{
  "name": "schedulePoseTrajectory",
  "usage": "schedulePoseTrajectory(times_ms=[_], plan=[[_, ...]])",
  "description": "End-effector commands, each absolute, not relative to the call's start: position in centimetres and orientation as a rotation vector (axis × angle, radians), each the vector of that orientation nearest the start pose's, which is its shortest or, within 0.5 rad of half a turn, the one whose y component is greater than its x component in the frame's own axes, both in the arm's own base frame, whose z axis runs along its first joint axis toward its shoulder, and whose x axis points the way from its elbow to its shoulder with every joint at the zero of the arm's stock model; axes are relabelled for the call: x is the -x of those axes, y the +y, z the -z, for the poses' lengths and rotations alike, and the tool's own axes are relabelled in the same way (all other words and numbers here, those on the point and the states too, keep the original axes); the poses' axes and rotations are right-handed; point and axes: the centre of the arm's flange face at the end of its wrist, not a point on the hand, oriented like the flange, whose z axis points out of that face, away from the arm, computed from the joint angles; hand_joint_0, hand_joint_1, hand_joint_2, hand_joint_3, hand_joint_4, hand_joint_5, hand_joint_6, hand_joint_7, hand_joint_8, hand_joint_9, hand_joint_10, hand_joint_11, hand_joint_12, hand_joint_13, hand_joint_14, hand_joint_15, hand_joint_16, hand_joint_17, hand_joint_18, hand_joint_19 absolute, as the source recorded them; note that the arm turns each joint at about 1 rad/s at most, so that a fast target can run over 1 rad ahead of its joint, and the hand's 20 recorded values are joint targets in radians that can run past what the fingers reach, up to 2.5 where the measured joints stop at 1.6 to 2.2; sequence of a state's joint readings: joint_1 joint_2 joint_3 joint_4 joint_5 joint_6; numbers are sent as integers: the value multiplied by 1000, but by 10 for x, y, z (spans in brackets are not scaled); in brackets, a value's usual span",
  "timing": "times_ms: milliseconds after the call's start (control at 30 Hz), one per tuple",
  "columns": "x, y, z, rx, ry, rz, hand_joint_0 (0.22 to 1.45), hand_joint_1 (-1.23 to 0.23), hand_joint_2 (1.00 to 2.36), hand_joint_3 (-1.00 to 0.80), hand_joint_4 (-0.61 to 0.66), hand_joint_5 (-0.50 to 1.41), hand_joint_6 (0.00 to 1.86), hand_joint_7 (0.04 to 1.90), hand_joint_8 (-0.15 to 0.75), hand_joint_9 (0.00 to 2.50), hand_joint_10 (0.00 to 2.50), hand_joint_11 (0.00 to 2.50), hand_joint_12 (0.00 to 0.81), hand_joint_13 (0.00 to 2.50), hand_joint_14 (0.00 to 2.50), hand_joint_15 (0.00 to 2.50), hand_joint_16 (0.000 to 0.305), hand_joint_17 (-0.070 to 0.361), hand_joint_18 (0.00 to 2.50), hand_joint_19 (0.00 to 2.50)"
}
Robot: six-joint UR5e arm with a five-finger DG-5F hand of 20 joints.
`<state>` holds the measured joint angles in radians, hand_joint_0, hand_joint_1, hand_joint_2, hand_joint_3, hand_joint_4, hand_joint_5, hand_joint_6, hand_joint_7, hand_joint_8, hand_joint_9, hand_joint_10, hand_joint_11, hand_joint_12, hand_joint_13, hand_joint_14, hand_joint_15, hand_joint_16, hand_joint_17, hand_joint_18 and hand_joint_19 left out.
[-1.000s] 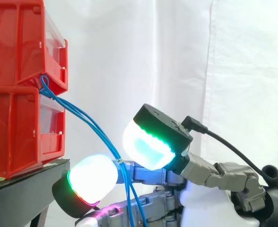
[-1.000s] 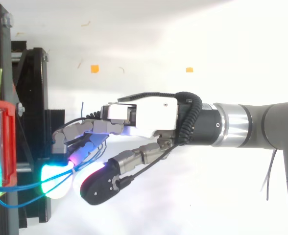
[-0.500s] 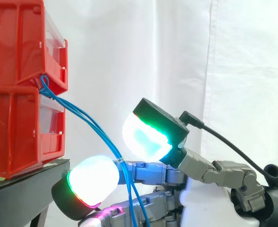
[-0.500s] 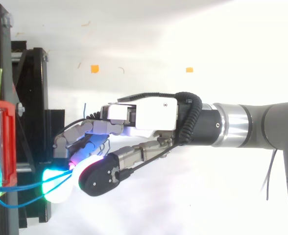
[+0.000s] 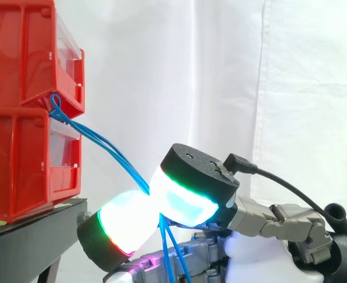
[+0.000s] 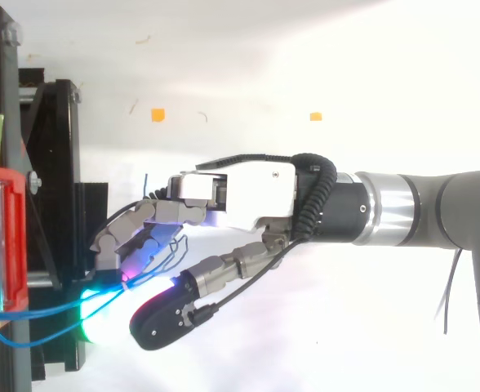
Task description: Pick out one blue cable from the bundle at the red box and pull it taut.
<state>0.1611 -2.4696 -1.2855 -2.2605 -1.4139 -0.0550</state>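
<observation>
blue cables (image 5: 85, 130) cut off below, red bins (image 5: 20, 159) cropped

Left: red bins (image 5: 20, 147) stacked on black stand (image 5: 35, 233) wall it off | middle: blue cables (image 5: 105, 141) slant from bin fronts down to hand (image 6: 248, 196), crossing the gap | above cables, out toward white curtain (image 5: 280, 88): open air.

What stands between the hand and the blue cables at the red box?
Nothing visible does. The hand pinches the blue cables between two glowing pads, and the cables run unobstructed up to the red box.
</observation>
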Motion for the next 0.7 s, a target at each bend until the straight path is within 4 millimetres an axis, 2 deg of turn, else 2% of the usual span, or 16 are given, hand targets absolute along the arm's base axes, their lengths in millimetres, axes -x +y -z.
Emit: schedulePoseTrajectory(times_ms=[0, 100, 267, 433, 667], plan=[[-789, -23, -133, -1006, 1013, -1316, 601, -619, 1015, -311, 129, -151, 879, 893, 314, 818, 11, 356, 312, 626, 8, 176, 34, 77, 439, 247], [-790, -22, -133, -1007, 1010, -1320, 564, -586, 1000, -500, 154, -153, 819, 891, 310, 793, 11, 355, 318, 610, 6, 182, 36, 80, 425, 254], [-791, -22, -135, -1007, 1003, -1328, 518, -553, 1000, -500, 172, -145, 770, 899, 315, 765, 12, 339, 328, 576, 6, 178, 39, 87, 395, 252], [-791, -22, -135, -1008, 1004, -1327, 504, -403, 1000, -500, 170, -132, 706, 950, 318, 764, 10, 335, 324, 563, 6, 187, 37, 84, 348, 271], [-792, -30, -136, -1010, 995, -1316, 509, -389, 1000, -500, 167, -113, 588, 1118, 315, 761, 10, 336, 319, 548, 6, 189, 36, 82, 321, 267]])
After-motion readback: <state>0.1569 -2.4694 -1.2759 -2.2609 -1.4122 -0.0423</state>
